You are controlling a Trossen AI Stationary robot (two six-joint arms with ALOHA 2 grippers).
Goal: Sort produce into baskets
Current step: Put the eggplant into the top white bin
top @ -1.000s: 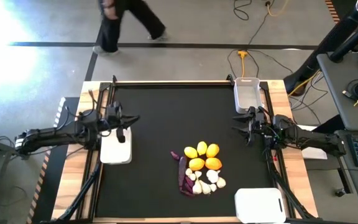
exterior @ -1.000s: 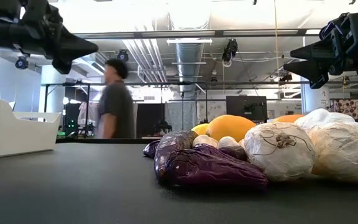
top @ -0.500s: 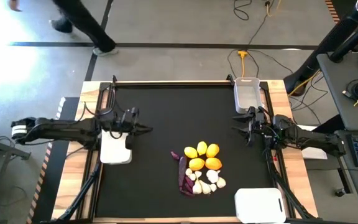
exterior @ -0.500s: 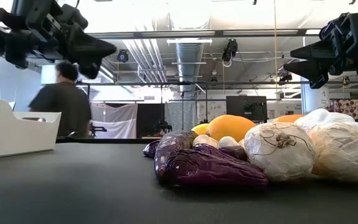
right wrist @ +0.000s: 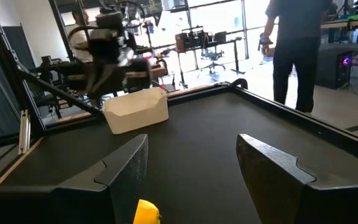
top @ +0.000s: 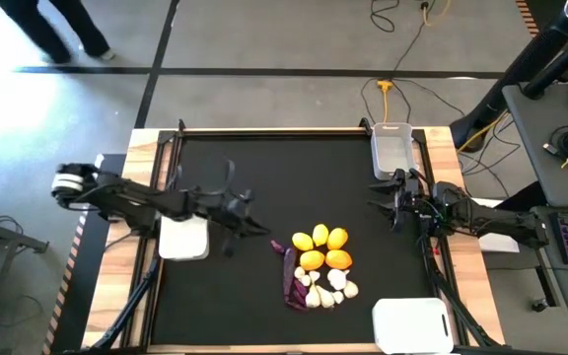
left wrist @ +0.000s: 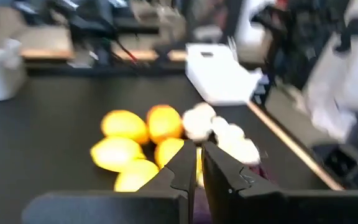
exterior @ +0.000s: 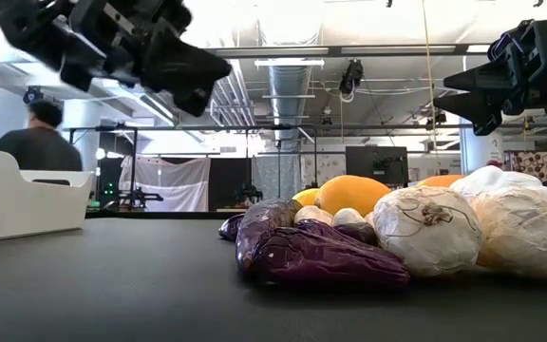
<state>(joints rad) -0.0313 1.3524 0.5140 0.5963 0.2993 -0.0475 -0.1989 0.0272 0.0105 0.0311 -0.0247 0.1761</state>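
Note:
The produce lies in one heap near the table's middle: yellow-orange citrus fruits [top: 321,248], whitish garlic bulbs [top: 333,286] and dark purple vegetables [top: 291,276]. The heap also shows in the low view [exterior: 349,195] and the left wrist view [left wrist: 135,146]. Three white baskets stand on the table: left [top: 183,239], far right [top: 390,148] and near right [top: 412,323]. My left gripper [top: 262,228] hangs in the air between the left basket and the heap, its fingers [left wrist: 182,171] nearly together and empty. My right gripper [top: 381,194] is open and empty by the far right basket.
Bare black mat [top: 264,168] lies between the baskets and the heap. A raised frame [top: 264,131] runs along the table's edges. A person [exterior: 36,152] is in the room beyond the table.
My left gripper has moved from above the left basket toward the table's right edge, toward the produce heap. The person behind the table has walked off to the left. My right arm has kept still.

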